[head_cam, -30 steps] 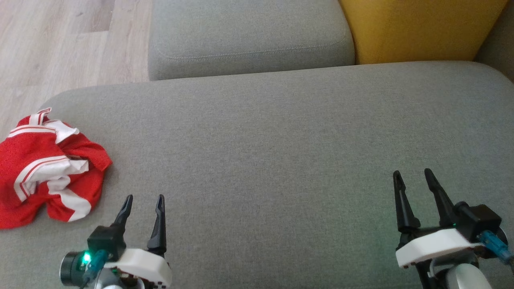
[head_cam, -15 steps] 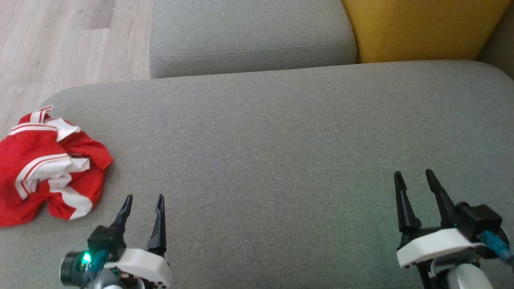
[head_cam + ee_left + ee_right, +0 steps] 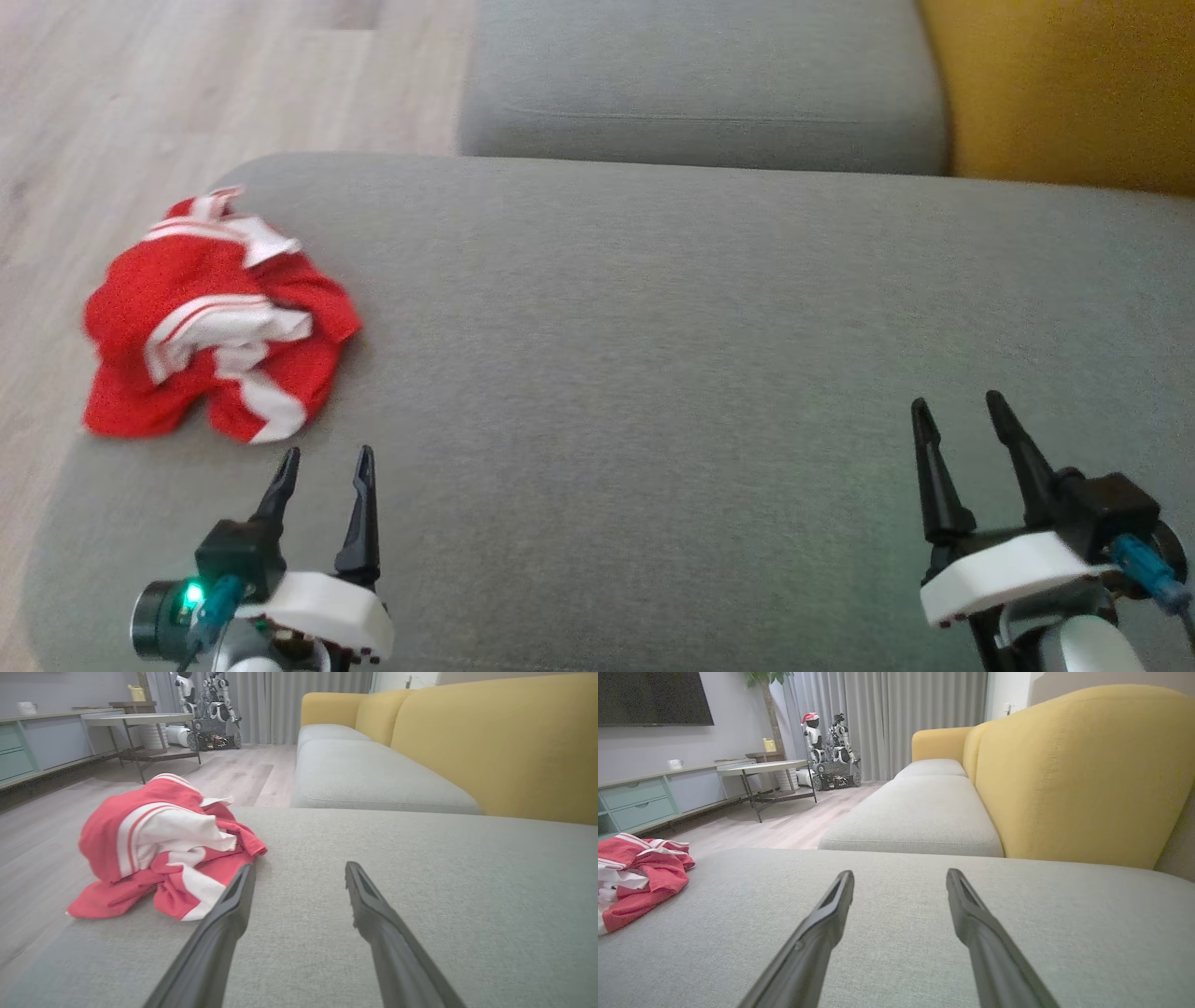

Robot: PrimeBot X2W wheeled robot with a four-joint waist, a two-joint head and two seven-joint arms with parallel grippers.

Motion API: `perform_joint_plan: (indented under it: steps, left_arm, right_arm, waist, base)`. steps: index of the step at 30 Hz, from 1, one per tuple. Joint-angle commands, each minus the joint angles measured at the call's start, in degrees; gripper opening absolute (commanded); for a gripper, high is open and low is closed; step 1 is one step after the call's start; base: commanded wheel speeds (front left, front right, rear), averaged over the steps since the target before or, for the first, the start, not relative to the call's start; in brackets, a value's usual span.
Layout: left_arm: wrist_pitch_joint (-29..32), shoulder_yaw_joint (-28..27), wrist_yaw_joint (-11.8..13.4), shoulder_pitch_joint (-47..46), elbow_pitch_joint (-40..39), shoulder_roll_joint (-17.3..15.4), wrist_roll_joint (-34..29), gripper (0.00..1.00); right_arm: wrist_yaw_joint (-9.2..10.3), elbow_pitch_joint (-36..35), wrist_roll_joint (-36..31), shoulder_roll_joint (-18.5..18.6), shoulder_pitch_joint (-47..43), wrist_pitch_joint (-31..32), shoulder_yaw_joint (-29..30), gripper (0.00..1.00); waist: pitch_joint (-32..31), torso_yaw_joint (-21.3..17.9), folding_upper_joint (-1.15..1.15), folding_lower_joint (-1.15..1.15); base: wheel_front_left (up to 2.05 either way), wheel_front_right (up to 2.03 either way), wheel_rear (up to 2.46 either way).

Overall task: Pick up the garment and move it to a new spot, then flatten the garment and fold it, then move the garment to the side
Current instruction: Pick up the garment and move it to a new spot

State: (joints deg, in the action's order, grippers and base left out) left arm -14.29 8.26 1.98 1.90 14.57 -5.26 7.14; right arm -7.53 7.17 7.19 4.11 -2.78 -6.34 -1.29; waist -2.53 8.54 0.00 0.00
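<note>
- On the near grey seat cushion [image 3: 653,373], toward its left end: the garment [image 3: 215,317], red with white stripes, crumpled in a loose heap close to the rounded corner. The wood floor [image 3: 187,93] lies beyond that edge.
- The left gripper [image 3: 322,453]: fingers spread, nothing between them. It is over the cushion just beside the garment's near edge, tips pointing past it, with a gap to the cloth in the head view.
- The right gripper [image 3: 952,399]: fingers spread, empty, over the right part of the same cushion and well apart from the garment.
- A second cushion [image 3: 700,84] lies beyond, against the far edge of the first, with the yellow backrest [image 3: 1074,84] to its right.
- Across the room is a sideboard [image 3: 644,798] with pale green drawers, all shut, contents hidden. A white cup [image 3: 674,764] stands on its top.
- A round table [image 3: 761,767] stands near it, and another robot [image 3: 826,751] is parked before the grey curtain [image 3: 901,718].
</note>
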Motion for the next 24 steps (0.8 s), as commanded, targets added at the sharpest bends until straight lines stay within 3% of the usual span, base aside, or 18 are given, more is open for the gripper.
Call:
perform_joint_plan:
  steps: [1, 12, 24]
  left_arm:
    - [-0.71, -2.47, -0.02, -3.65, -2.12, -0.72, -0.43, 1.0]
    - [-0.71, -3.36, -0.22, -3.84, -2.68, -1.35, -0.63, 1.0]
    - [-0.71, -3.44, -0.56, -3.85, -2.74, -1.31, -0.91, 1.0]
  right_arm:
    - [0.04, -2.36, -0.36, 0.0, 1.44, 0.34, -1.63, 1.0]
    - [0.04, -3.33, -0.95, -0.53, 1.29, 1.12, -3.23, 1.0]
    - [0.04, -3.32, -0.99, -0.95, 1.27, 1.24, -3.27, 1.0]
  waist:
    - [0.02, 3.78, 0.0, 0.0]
    - [-0.28, 12.63, 0.0, 0.0]
    - [-0.53, 15.09, 0.0, 0.0]
  base:
    - [0.0, 0.0, 0.0]
    - [0.0, 0.0, 0.0]
    - [0.0, 0.0, 0.0]
